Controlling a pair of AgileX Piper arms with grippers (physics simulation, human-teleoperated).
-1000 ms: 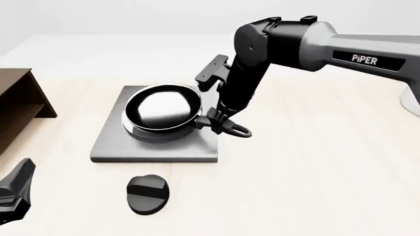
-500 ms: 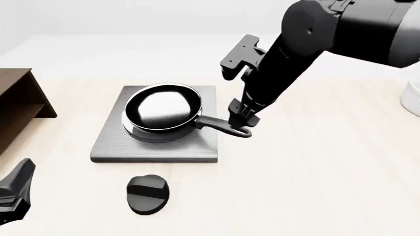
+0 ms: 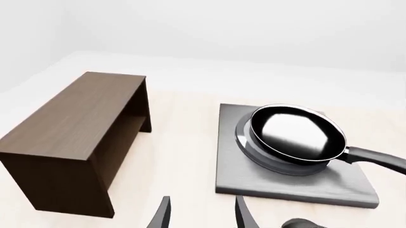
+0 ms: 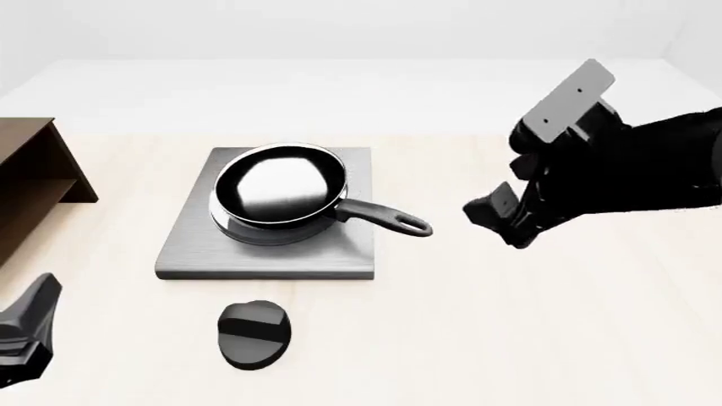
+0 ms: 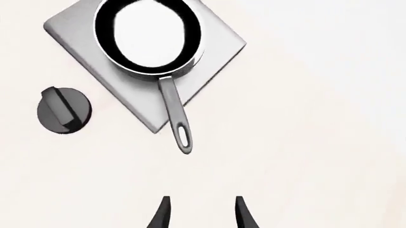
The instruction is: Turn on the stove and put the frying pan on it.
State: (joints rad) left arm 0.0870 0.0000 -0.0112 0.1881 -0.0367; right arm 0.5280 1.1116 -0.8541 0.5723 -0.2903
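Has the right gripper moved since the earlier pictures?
Yes. The right gripper has moved rightward, off the frying pan handle, judged against the stove; it is now empty.

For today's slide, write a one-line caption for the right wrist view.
Open right end effector hangs above the table, clear of the frying pan resting on the stove, knob alongside.

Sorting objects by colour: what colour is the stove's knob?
Black. The oval knob with its raised ridge shows best in the right wrist view.
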